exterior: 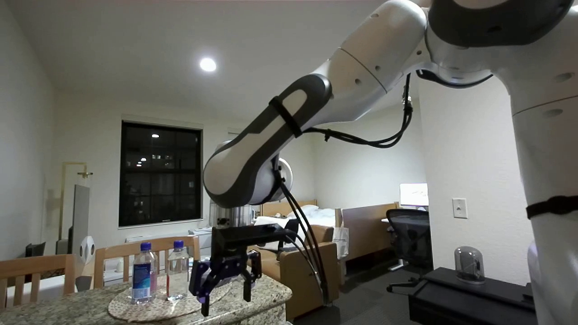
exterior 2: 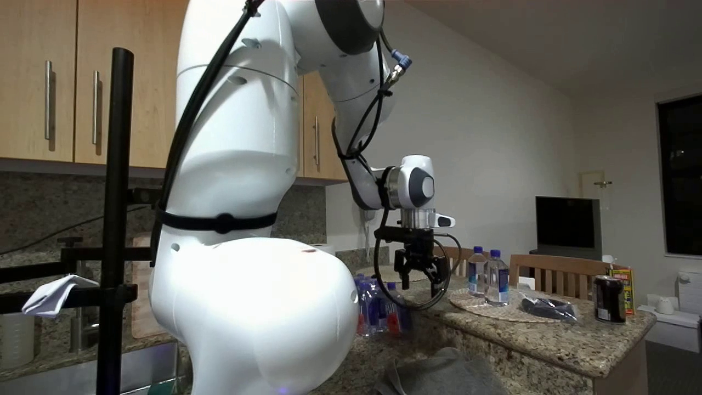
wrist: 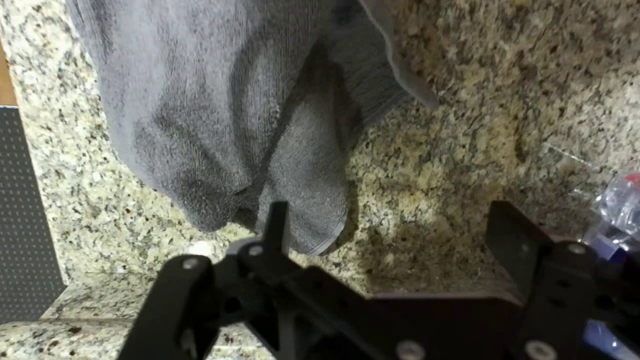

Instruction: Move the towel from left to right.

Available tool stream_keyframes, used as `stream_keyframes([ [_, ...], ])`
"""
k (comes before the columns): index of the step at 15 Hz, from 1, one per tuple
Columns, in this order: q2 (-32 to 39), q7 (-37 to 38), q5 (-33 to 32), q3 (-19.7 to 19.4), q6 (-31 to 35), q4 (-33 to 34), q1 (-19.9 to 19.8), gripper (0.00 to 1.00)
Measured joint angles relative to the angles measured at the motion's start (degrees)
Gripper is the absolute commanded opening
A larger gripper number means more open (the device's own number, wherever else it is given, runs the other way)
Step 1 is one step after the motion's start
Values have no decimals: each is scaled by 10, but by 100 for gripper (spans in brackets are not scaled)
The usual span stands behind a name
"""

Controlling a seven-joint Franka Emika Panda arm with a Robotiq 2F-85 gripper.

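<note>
A grey towel lies crumpled on the lower granite counter, filling the upper left of the wrist view. It also shows at the bottom of an exterior view, partly cut off by the frame edge. My gripper is open, with its fingers wide apart and nothing between them. It points down above the counter. In the wrist view the left finger overlaps the towel's near fold, and the right finger is over bare granite. The gripper also shows in both exterior views, well above the towel's level.
A raised granite ledge runs beside the lower counter. On it, two water bottles stand on a round mat, near a black can. Several bottles stand grouped on the lower counter, close to the gripper's right finger.
</note>
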Motion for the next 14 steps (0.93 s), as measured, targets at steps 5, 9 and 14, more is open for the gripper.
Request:
stream_keyframes([
  [5,-15,0,-3,15,-46,-1,11,100],
  [9,-24,0,-4,22,-44,-10,14,100],
  [14,-26,0,-4,22,-43,-12,14,100],
])
